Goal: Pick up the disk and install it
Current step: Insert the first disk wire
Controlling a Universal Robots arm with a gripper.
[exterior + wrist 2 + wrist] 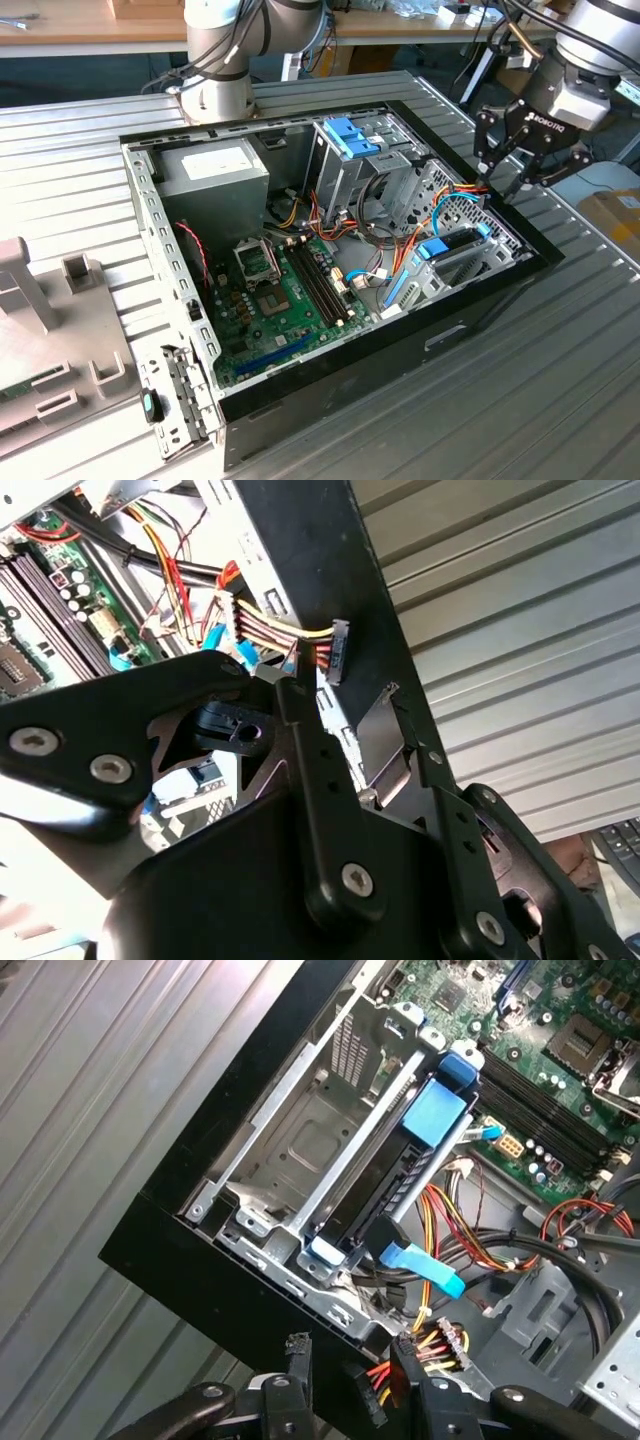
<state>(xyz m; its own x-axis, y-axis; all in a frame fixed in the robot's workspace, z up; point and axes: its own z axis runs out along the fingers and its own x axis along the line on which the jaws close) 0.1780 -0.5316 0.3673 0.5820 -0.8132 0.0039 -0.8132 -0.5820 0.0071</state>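
Claw: the claw (505, 185) hangs over the black case rim (535, 240) at the exterior view's right. Its fingers are partly open and nothing is between them.
Disk: what I take for the disk (458, 247) stands on edge in the drive bay (300, 1130) at that corner of the case. It reads as a dark slab with light-blue tabs, and its label is not visible.
Direction: in the exterior view the disk lies below the claw and toward the view's left, inside the rim, with the two clearly apart.
Long axis: in the first wrist view the disk (395, 1185) runs from the rim inward toward the motherboard (560, 1050), roughly square to the wall under the claw.
Flanks: silver bay rails (350, 1150) sit close along both faces of the disk, so I judge the room to be upward and tight sideways.
Clutter: orange, yellow and red cables (445, 1210) pass just beside the disk's rim end. In the second wrist view a wired connector (335, 648) hangs close to the fingertips (298, 692).
Outside room: the ribbed table (560, 380) beyond the rim is open.
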